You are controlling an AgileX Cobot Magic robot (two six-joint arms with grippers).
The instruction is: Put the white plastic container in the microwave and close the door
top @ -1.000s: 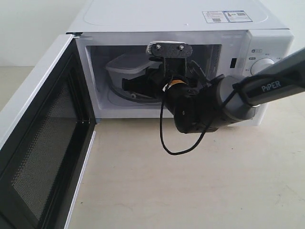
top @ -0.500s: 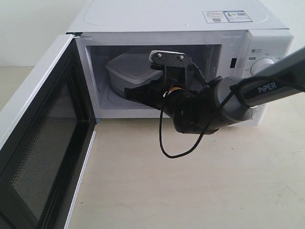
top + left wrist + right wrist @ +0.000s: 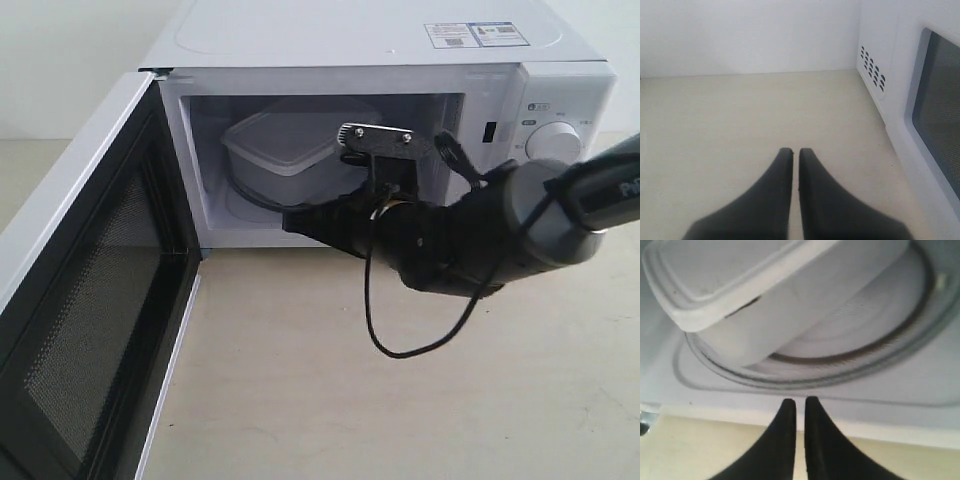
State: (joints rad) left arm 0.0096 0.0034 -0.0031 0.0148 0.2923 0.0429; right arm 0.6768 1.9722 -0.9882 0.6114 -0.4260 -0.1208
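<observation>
The white plastic container sits lidded on the glass turntable inside the microwave, toward the cavity's left. In the right wrist view the container lies just beyond the cavity sill. My right gripper hovers in front of the opening at sill height, shut and empty, apart from the box; its tips nearly touch. The door stands swung wide open to the left. My left gripper is shut on nothing above the tabletop, beside the door's outer face; it does not show in the exterior view.
A black cable hangs in a loop below the right wrist. A round knob sits on the microwave's right panel, behind the right arm. Beige tabletop stretches in front of the microwave.
My right gripper has drawn back out of the cavity, toward the front and right. The container stays on the turntable.
</observation>
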